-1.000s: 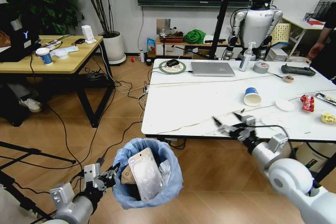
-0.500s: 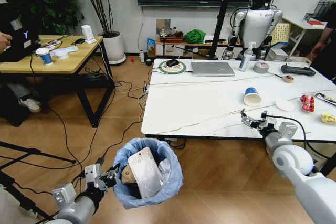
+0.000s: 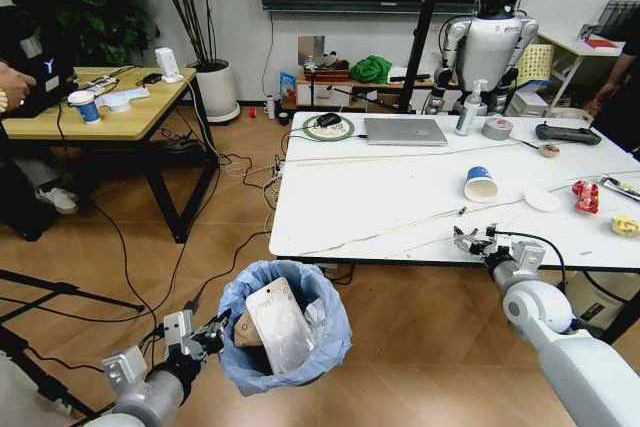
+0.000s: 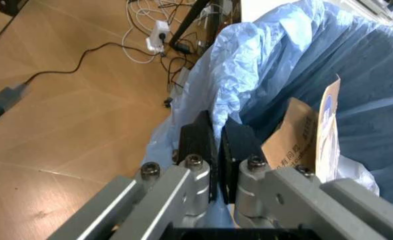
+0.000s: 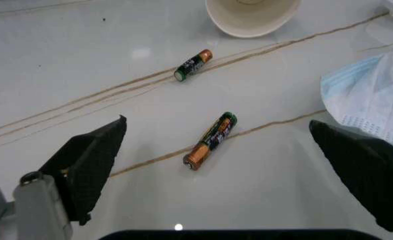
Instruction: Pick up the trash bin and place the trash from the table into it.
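Head view, lower left of the frame: left gripper [image 3: 205,333] clamped tight on the rim of the trash bin [image 3: 285,339], holding it above the wooden floor [image 3: 400,347] at lower centre. Left wrist view: black fingers [image 4: 198,145] pinched together on the light-blue bag [image 4: 263,65] at the rim, brown cardboard piece [image 4: 303,135] standing inside just beside them. In the bin too, seen from the head, a pale flat packet [image 3: 280,327] leaning upright.

Lower right of the head view: right gripper [image 3: 473,241] spread wide, holding nothing, poised at the near edge of the surface [image 3: 380,197]. Right wrist view: two black fingertips [image 5: 93,160] wide apart, a battery [image 5: 210,140] lying between them at frame centre, a second battery [image 5: 192,65] farther up, a paper cup [image 5: 253,15] on its side at the top edge, a pale blue face mask [image 5: 366,102] at right.

Farther out on the surface in the head view: blue-and-white paper cup [image 3: 481,184], white lid [image 3: 542,200], red wrapper [image 3: 586,195], yellow wrapper [image 3: 626,224], all toward the right edge.
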Available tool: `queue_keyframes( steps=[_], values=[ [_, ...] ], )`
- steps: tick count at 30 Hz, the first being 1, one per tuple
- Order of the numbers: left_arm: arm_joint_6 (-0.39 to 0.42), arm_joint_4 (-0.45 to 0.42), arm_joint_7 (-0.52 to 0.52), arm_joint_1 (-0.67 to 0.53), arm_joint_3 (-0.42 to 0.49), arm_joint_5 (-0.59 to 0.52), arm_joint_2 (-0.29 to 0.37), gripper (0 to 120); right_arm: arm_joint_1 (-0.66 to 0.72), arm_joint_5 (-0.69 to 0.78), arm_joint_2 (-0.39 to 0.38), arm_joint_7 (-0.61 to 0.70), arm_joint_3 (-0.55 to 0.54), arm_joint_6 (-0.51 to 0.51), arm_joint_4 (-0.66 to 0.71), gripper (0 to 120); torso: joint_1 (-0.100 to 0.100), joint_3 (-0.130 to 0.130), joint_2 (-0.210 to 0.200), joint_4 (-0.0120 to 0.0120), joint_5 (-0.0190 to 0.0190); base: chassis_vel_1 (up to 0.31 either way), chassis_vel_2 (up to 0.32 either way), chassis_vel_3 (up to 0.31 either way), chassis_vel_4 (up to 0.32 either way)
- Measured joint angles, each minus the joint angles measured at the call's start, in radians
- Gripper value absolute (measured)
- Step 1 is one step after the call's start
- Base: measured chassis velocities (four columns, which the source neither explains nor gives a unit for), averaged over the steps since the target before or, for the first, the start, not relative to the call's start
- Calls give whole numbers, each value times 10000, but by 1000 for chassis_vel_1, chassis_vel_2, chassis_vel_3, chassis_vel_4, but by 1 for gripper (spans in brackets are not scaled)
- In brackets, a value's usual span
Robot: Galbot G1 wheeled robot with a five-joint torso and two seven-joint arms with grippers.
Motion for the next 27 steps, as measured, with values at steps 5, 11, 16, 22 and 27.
queue_keyframes(
  steps=[5, 11, 16, 22, 27],
  values=[
    [-8, 0, -9, -11, -7, -24, 2, 0, -270, 56, -91, -45, 60, -20, 79, 81, 0, -1, 1, 0, -9, 0, 0, 0, 0],
    [-18, -6, -10, -29, 8, -9, -29, 0, -499, -38, -175, -25, 27, -125, 252, 56, -1, -3, 4, -2, -8, 0, 0, 0, 0],
    [-27, -5, -10, -36, 13, 9, -32, 0, -425, -20, -217, -12, -59, -197, 264, 38, -2, -3, 4, -1, -6, 0, 0, 0, 0],
    [-32, 9, -10, -46, 14, 12, -40, 0, -291, 95, -233, 8, -158, -227, 200, 20, -1, -2, 4, 0, -5, 0, 0, 0, 0],
    [-33, 10, -10, -47, 18, 13, -44, 0, -269, 144, -260, 12, -184, -241, 182, 4, -1, -1, 3, 1, -5, 0, 0, 0, 0]
  ],
)
